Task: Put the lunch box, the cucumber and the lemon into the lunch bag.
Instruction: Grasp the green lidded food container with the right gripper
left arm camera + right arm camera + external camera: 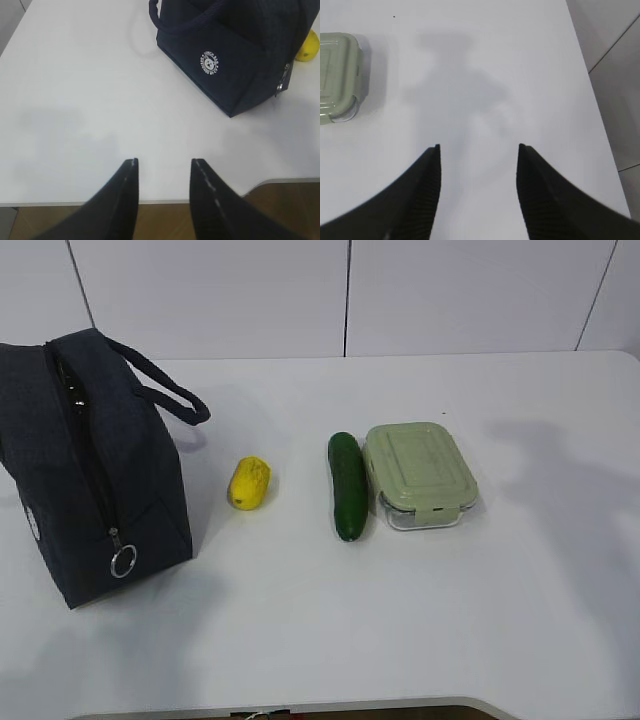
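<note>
The navy lunch bag [85, 460] stands at the table's left with its zipper up and a silver ring pull [122, 562]; its white logo faces the left wrist view [210, 62]. To its right lie the yellow lemon [249, 483], the dark green cucumber [347, 484] and the lunch box [418, 475] with its pale green lid. The lemon [308, 46] peeks past the bag. My left gripper [164, 161] hangs open above the table's near edge, holding nothing. My right gripper [479, 146] is open over bare table, right of the lunch box [339, 75]. Neither arm shows in the exterior view.
The white table [320, 630] has its front edge near the bottom of the exterior view, with a white panelled wall behind. Wooden floor shows below the table edge [165, 220]. The table's right edge and grey wall panels appear in the right wrist view [615, 100].
</note>
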Action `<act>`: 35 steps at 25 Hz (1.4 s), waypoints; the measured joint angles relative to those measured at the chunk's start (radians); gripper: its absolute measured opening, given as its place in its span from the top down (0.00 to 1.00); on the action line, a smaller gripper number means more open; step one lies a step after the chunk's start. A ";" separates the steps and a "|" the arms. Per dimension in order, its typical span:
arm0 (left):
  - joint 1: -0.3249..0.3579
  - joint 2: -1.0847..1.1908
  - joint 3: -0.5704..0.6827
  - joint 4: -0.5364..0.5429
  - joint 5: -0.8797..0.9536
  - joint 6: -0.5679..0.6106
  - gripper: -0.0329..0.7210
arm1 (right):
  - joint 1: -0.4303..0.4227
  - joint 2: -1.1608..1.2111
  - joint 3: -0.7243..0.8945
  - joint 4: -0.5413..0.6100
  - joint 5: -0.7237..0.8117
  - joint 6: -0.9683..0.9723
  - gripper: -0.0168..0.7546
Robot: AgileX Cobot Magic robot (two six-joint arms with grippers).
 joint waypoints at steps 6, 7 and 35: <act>0.000 0.000 0.000 0.000 0.000 0.000 0.64 | 0.000 0.137 -0.051 0.038 0.005 -0.025 0.46; 0.000 0.000 0.000 0.000 0.000 0.000 0.64 | 0.000 0.156 -0.058 0.053 0.005 -0.032 0.46; 0.000 0.000 0.000 0.000 0.000 0.000 0.64 | -0.022 0.701 -0.281 0.610 0.109 -0.499 0.46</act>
